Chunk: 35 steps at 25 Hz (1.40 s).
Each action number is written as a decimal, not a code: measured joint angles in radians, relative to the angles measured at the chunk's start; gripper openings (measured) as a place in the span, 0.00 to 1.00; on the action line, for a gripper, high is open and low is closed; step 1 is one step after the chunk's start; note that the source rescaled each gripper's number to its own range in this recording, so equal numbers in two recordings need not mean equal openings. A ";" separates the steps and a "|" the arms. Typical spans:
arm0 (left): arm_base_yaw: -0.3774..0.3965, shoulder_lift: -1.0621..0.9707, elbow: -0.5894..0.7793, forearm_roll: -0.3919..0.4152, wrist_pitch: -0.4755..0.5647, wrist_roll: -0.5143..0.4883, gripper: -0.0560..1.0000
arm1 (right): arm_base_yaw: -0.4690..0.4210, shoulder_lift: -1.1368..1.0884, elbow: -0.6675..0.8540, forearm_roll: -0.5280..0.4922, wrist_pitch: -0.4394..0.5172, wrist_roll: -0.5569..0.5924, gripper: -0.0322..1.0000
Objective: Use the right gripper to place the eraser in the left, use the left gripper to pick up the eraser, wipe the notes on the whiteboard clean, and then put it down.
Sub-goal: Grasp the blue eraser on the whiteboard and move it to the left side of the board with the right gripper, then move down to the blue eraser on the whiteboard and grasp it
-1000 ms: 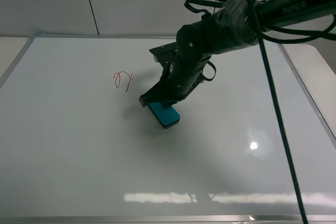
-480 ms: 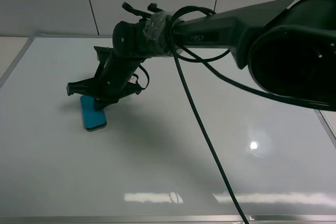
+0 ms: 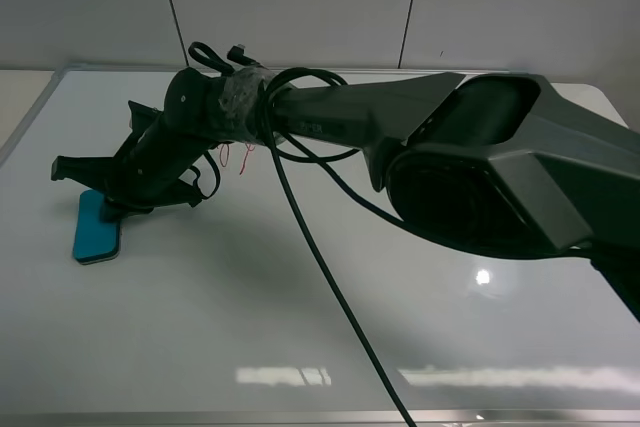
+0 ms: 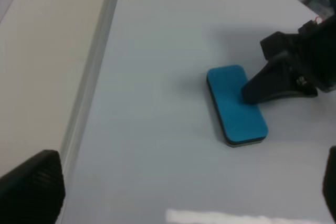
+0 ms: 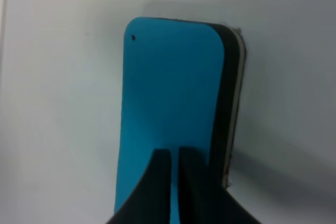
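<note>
One arm [image 3: 330, 122] across whiteboard [image 3: 420, 327], half-hiding notes [image 3: 224, 155], closed right fingers [image 5: 155, 182] atop eraser [image 3: 97, 232]

High oblique view over the whiteboard [image 3: 300, 327]; right wrist view close on the shared eraser [image 4: 236, 106], left wrist view slantwise from farther off.

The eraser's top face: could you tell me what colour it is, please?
The eraser is teal-blue on top, clearest in the right wrist view.
</note>
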 joint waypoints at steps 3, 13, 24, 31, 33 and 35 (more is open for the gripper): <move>0.000 0.000 0.000 0.000 0.000 0.000 1.00 | 0.000 -0.001 -0.001 0.022 -0.016 -0.003 0.03; 0.000 0.000 0.000 0.000 0.000 0.000 1.00 | -0.026 -0.186 0.001 -0.169 -0.039 -0.067 0.03; 0.000 0.000 0.000 0.000 0.000 0.000 1.00 | -0.158 -0.443 0.001 -0.694 0.121 -0.134 0.03; 0.000 0.000 0.000 0.000 0.000 0.000 1.00 | -0.247 -0.556 0.001 -0.797 0.311 -0.129 0.03; 0.000 0.000 0.000 0.000 0.000 0.000 1.00 | -0.274 -0.571 0.001 -0.821 0.369 -0.115 0.03; 0.000 0.000 0.000 0.000 0.000 0.000 1.00 | -0.302 -0.578 0.001 -0.849 0.418 -0.088 0.03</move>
